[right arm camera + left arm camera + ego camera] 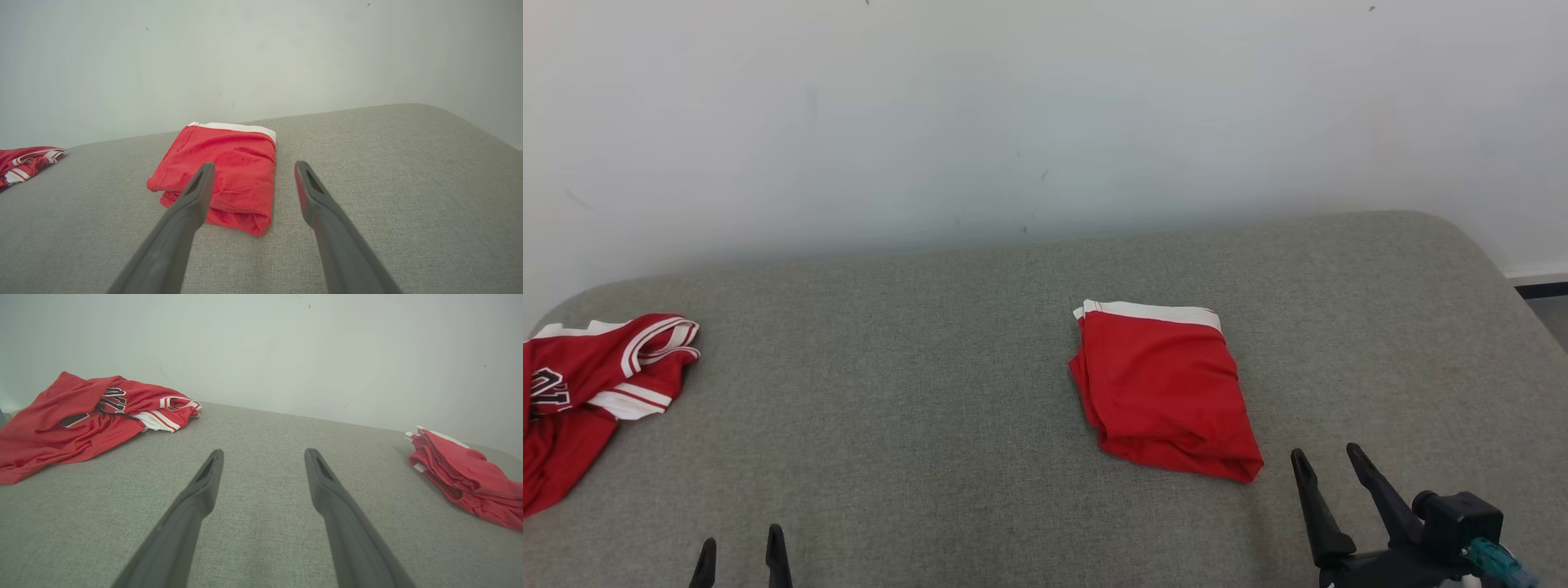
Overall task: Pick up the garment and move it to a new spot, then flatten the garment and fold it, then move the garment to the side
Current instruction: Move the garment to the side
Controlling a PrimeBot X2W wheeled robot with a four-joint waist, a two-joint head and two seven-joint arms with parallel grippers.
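— What sits nearest the robot?
— Both claws, above the grey cushioned surface (915,392). The left gripper (742,535) has its fingers spread wide and holds nothing; the right gripper (1326,449) is just as wide and just as empty.
— And the garment?
— The folded red garment (1168,392) lies flat just beyond the right gripper's tips, not touching them, its white-banded edge towards the wall (1013,122).
— Anything further off?
— A crumpled red jersey (588,384) at the left edge of the surface, well apart from the folded one
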